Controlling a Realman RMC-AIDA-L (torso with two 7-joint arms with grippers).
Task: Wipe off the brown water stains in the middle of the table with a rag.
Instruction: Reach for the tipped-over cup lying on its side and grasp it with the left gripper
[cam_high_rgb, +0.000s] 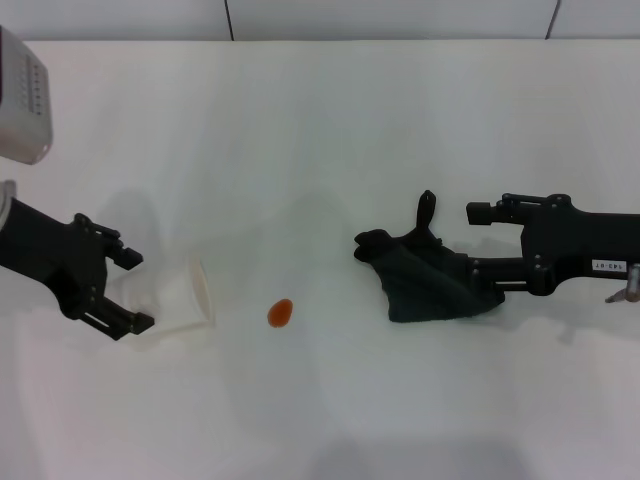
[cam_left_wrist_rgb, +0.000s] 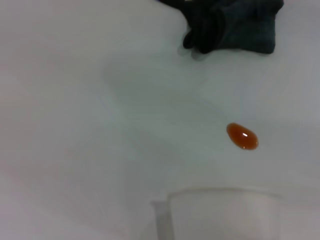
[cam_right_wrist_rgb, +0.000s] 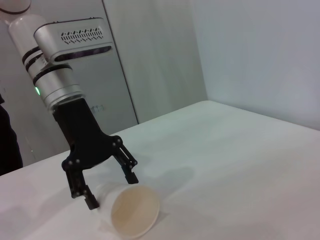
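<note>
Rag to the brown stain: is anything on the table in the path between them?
Nothing visible. Bare table lies between the rag, at the right claw, and the brown stain. The tipped cup, at the left claw, lies beyond the stain.

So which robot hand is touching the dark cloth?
The right gripper, pressed into the dark green-black rag. The left gripper straddles a tipped-over white cup instead.

Legible marking — one only: a small white label on the right arm's black wrist housing (cam_high_rgb: 607, 266), seen in the head view. Its characters are too small to read. No text shows on any other surface.
</note>
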